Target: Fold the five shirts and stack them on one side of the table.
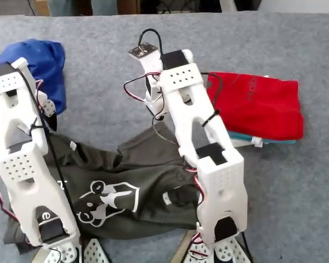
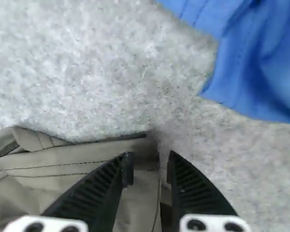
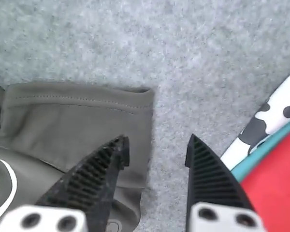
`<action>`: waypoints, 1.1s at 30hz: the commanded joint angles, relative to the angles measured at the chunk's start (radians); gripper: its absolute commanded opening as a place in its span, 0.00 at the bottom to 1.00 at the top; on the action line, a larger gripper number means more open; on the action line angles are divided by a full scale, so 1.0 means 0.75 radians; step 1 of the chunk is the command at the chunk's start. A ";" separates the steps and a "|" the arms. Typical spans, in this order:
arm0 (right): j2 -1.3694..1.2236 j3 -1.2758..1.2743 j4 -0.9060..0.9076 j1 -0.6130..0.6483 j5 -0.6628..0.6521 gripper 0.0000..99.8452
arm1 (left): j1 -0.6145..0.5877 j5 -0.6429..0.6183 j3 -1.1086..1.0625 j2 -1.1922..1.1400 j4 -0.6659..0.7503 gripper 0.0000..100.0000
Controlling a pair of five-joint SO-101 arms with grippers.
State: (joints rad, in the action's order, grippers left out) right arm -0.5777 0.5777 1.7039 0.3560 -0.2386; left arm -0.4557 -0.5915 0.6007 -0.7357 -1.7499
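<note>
Straddling the hem of the olive shirt (image 3: 63, 121), the right fingers (image 3: 96, 169) are held apart; the left fingers (image 2: 106, 186) (blue shirt (image 2: 261, 58) beyond) are narrowly parted.

grey felt tabletop (image 1: 98, 33), dim room (image 1: 170, 5) behind

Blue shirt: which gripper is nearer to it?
Left. The left gripper is over the olive shirt, beside the blue shirt; the right gripper is by the red shirt.
</note>
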 commanded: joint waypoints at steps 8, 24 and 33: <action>0.007 0.069 0.008 -0.014 -0.010 0.20 | 0.015 -0.008 0.024 -0.047 -0.012 0.13; 0.007 0.118 -0.016 -0.115 -0.010 0.21 | -0.300 0.006 0.003 0.237 -0.014 0.03; -0.066 0.089 -0.049 0.000 0.002 0.21 | -0.486 0.162 -0.324 0.569 -0.008 0.03</action>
State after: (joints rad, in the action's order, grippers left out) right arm -0.6145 0.6375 1.6962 0.2915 -0.2386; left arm -0.8117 -0.5194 0.4657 -0.4028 -1.7499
